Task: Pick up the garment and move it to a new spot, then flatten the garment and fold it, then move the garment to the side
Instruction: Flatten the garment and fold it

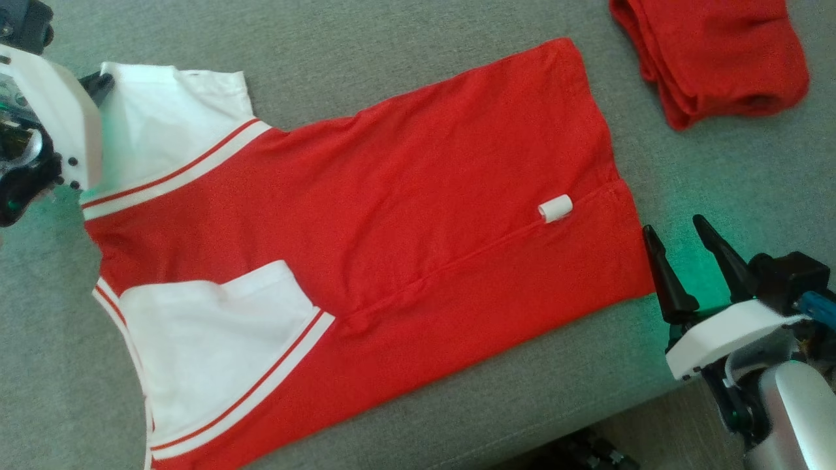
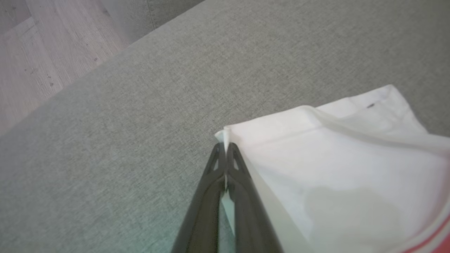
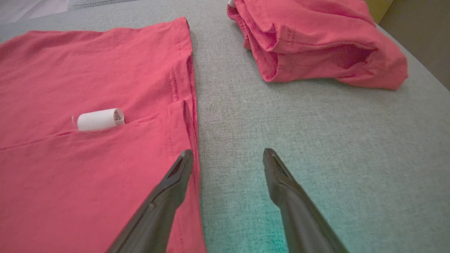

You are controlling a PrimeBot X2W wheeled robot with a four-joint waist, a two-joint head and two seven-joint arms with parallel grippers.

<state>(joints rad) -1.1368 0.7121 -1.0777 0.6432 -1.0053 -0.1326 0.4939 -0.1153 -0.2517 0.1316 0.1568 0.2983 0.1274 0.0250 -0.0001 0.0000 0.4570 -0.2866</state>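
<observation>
Garment (image 1: 392, 196): matte red knit body, roughly rectangular, spread flat with a raised seam along its length. It has two white short sleeves, each edged by a white band and a thin red stripe. Tag (image 1: 555, 207): a small white fabric roll, cylindrical, lying on that seam; in the right wrist view it sits ahead and left of the right gripper (image 3: 227, 153). Cushion (image 1: 326, 52): grey, coarse woven cloth under everything. Pile (image 1: 718, 59): folded red cloth, thick, with rounded folds, well ahead of the right gripper and apart from the garment. Floor (image 2: 35, 52): pale wood planks beyond the cushion's edge, ahead and left of the left gripper (image 2: 225, 147). Left gripper: two long dark fingers pressed together, clenched on the corner of the far sleeve (image 2: 334, 158), with a thin white edge pinched between the tips and the rest of the sleeve lying to its right. Right gripper: fingers spread wide, grasping nothing, set low over the cushion at the garment's hem. Its left finger lies across the hem edge in its own view, and whether it touches cannot be told; its right finger is over bare cushion.
</observation>
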